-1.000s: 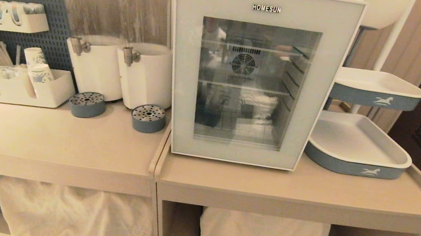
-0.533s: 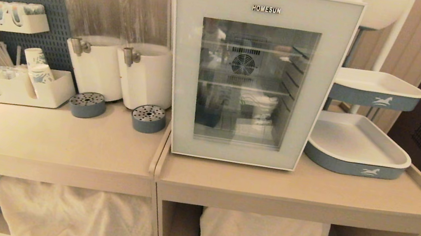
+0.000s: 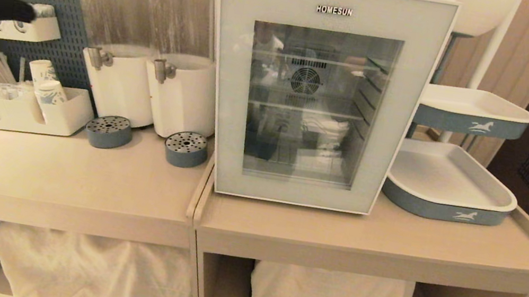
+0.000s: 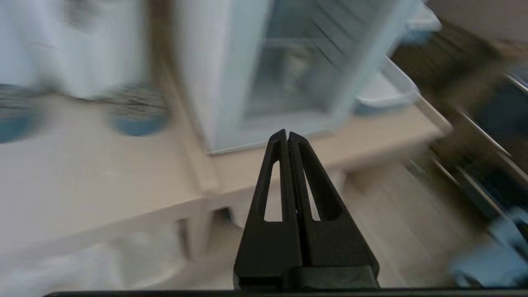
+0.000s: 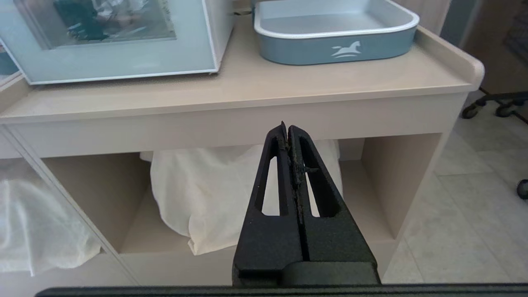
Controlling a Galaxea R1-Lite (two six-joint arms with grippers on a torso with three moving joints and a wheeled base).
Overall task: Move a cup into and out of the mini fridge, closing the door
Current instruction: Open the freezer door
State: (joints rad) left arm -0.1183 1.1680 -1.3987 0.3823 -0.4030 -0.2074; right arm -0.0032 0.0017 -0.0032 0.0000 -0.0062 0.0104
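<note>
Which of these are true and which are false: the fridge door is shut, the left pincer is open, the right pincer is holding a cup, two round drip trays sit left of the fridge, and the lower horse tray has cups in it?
1. The door of the mini fridge is shut. True.
2. The left pincer is open. False: its fingers are pressed together, empty.
3. The right pincer is holding a cup. False: it is shut on nothing, low in front of the counter.
4. Two round drip trays sit on the counter left of the fridge. True.
5. The lower horse tray has cups in it. False: nothing shows inside it.
</note>
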